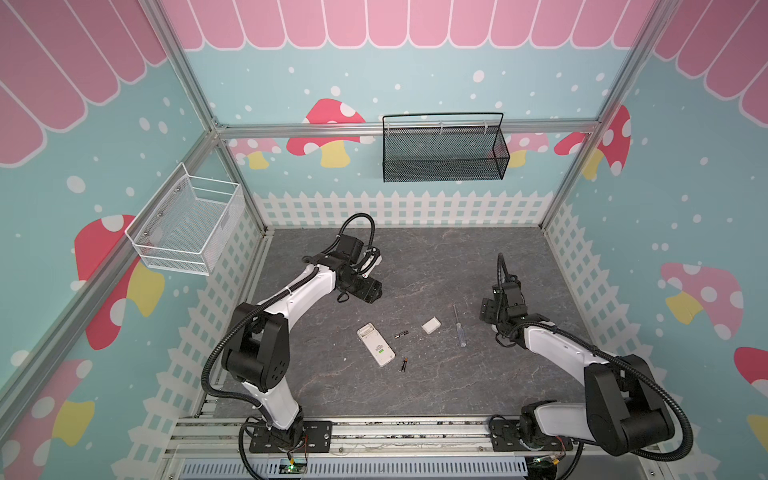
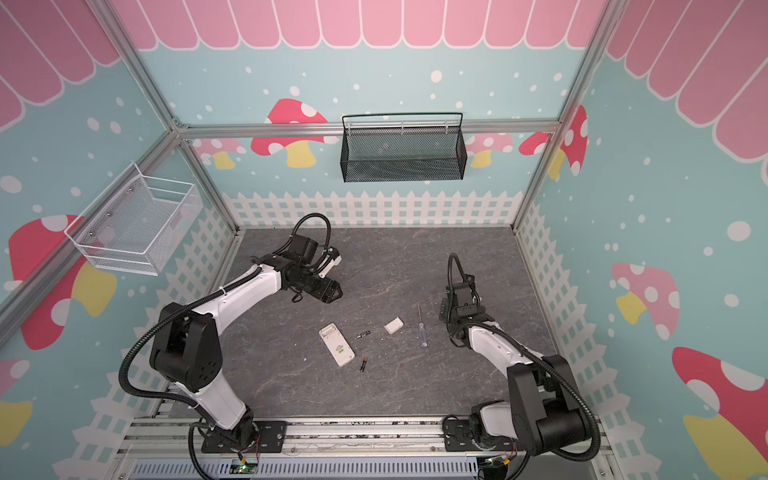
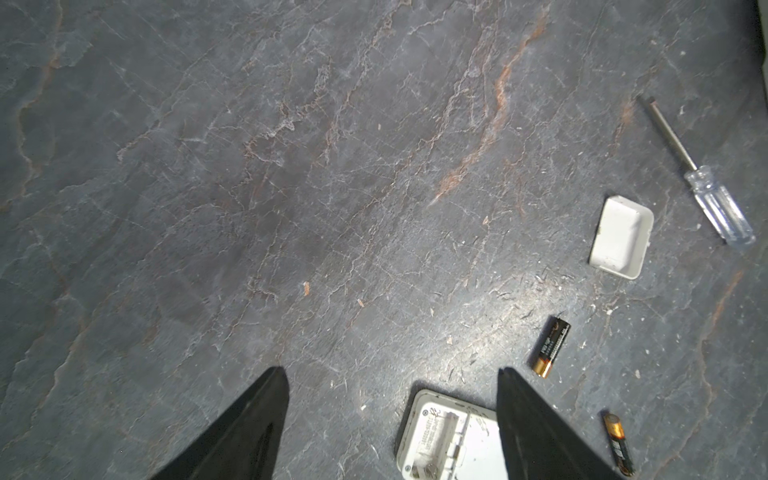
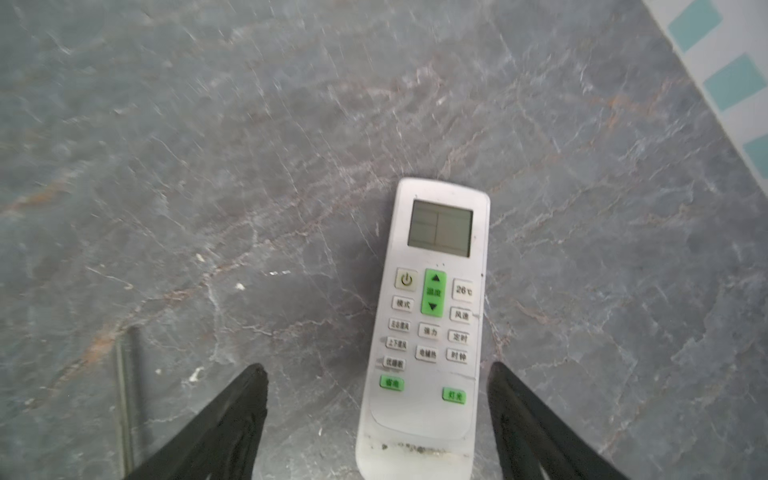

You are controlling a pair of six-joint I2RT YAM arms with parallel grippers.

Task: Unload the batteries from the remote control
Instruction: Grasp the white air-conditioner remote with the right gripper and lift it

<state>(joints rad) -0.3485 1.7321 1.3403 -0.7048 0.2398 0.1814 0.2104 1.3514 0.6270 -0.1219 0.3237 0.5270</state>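
Battery (image 1: 401, 333), black with a gold end, lies loose on the counter (image 1: 457, 257) between the face-down remote (image 1: 375, 344) and the white cover (image 1: 431, 325); second battery (image 1: 403, 364) lies just beside that remote's near end; the remote's back compartment is uncovered; screwdriver (image 1: 459, 326) lies right of the cover. Left hand (image 3: 391, 370) open, nothing between its fingers. Right hand (image 4: 377, 366) open too, its fingers spread either side of a second remote (image 4: 428, 324), which lies face up on the counter and touches neither finger.
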